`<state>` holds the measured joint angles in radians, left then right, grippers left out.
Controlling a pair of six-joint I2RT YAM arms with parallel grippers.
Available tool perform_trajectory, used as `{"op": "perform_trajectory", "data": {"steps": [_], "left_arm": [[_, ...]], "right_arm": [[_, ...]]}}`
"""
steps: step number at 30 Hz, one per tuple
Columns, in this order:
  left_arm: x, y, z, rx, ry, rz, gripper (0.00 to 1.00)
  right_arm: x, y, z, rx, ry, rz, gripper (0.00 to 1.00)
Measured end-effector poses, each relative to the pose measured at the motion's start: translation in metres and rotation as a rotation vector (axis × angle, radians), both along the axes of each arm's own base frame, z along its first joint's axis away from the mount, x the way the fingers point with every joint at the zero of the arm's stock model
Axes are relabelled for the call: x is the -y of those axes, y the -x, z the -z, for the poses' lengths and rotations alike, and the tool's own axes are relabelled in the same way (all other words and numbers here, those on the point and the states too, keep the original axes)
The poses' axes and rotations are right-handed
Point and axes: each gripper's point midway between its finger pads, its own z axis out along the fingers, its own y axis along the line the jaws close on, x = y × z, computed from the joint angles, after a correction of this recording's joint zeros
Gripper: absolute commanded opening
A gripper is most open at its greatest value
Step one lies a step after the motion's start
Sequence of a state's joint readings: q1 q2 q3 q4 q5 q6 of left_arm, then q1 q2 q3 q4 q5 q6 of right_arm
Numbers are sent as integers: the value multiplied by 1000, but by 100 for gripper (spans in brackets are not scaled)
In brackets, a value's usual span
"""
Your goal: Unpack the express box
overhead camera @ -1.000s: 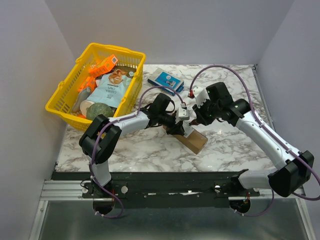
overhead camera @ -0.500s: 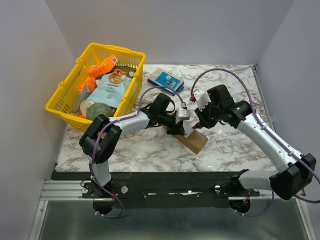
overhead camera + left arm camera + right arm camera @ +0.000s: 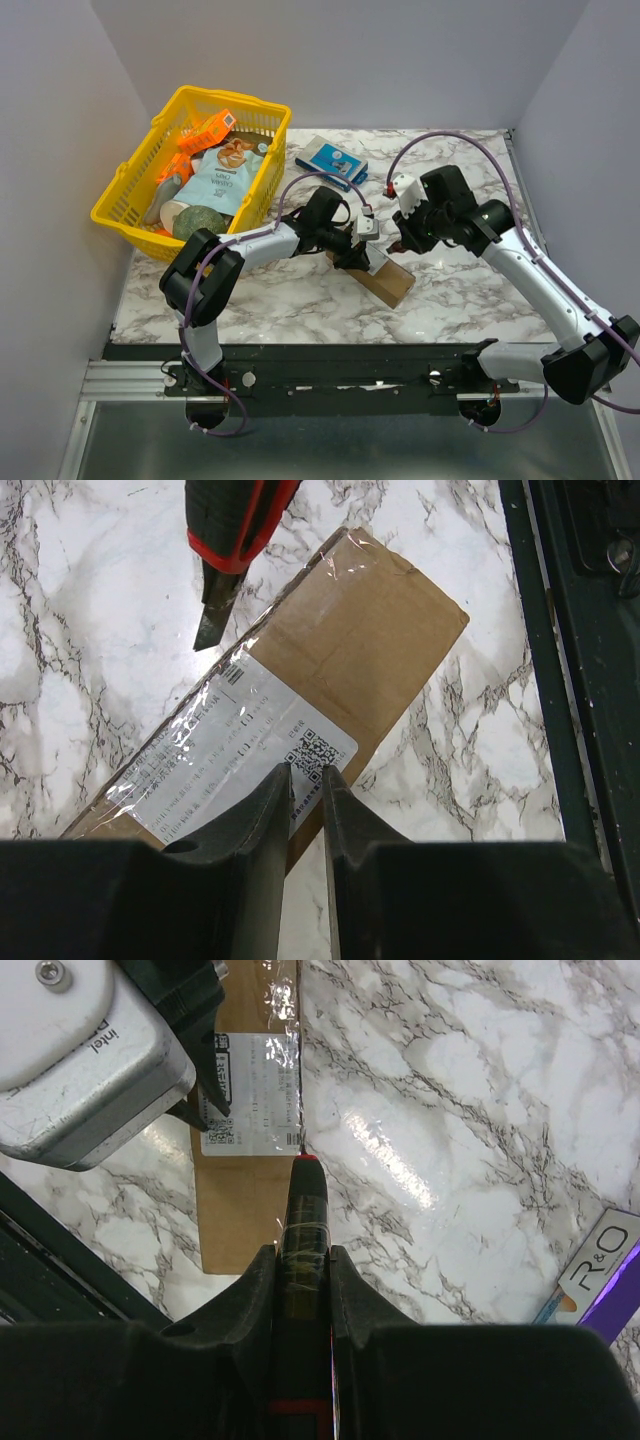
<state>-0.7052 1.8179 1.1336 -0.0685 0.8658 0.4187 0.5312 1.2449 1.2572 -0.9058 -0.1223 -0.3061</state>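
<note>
**Knife blade at the edge of the carton**

I see the long brown cardboard express box (image 3: 375,272) lying flat on the marble table (image 3: 480,290), near the yellow plastic basket (image 3: 130,200). My left gripper (image 3: 306,780) presses nearly closed fingers onto its white shipping label (image 3: 235,745). My right gripper (image 3: 303,1260) clamps a black-and-red utility knife (image 3: 303,1250), blade tip at the box's taped edge.

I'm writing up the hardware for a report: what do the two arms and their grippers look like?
Both arms pair chunky black joint housings with light grey links. A thin purple cable loops along each arm. The left arm and right arm each carry a white-and-silver wrist camera block. The left gripper and right gripper have matte black, tapered fingers.
</note>
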Motion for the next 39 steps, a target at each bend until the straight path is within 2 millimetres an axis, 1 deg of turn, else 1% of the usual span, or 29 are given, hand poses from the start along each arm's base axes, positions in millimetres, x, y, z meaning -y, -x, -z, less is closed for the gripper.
{"op": "perform_trajectory", "data": {"steps": [7,16,27,31,39], "left_arm": [[0,0,0,0,0,-1,28],[0,0,0,-1,0,0,27],[0,-1,0,-1,0,-1,27],[0,-1,0,-1,0,0,27],[2,-2,0,-10,4,3,26]], "right_arm": [[1,2,7,-21,13,-2,0],[2,4,8,-31,17,-3,0],[0,2,18,-54,44,-18,0],[1,1,19,-51,53,-26,0],[11,9,22,-55,102,-55,0]]}}
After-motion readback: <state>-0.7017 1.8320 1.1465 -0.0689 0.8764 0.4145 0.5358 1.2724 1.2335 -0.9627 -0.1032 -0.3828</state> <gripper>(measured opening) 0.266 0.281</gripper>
